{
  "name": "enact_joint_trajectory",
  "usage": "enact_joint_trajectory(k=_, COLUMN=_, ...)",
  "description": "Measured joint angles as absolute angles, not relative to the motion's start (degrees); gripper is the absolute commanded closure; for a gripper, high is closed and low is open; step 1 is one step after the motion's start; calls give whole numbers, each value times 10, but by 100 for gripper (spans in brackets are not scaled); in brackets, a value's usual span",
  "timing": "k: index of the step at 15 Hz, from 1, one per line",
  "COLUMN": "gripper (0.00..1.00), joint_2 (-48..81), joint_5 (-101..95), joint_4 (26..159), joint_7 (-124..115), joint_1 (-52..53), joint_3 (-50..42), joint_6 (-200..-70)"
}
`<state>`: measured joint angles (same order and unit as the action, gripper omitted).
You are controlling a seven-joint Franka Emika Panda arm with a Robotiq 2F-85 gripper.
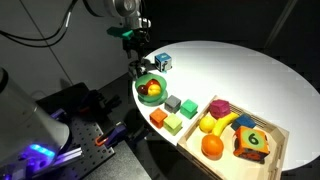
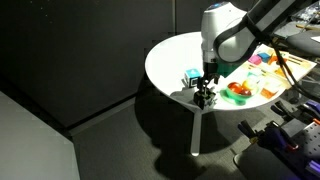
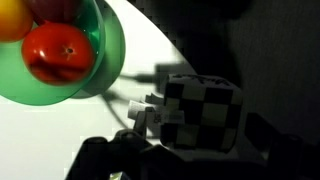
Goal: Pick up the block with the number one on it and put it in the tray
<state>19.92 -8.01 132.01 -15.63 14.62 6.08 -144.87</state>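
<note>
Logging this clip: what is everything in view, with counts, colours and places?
table: one, white, round
bowl: one, green, near the table edge
fruit in bowl: three, red, yellow, dark red
checkered block: one, black-and-white, at the gripper
cube: one, blue-and-white, behind the bowl
loose blocks: four, grey, green, orange, yellow-green, between bowl and tray
tray: one, light wood, holding banana, orange, block marked 6
gripper: one, dark, at the table edge

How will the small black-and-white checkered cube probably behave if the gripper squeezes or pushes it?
The black-and-white checkered cube looks rigid and flat-faced, so it probably keeps its shape and will not roll. Its faces seem smooth, so a weak grip may slip. It lies near the edge of the round white table; a push might drop it.
</note>
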Motion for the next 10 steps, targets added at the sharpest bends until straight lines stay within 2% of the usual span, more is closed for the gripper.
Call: enact_joint_trajectory(k=10, gripper=0, joint_2=221, joint_5=-85, joint_4=1320, joint_7=-156, joint_1=159, joint_3=52, joint_6=-1449)
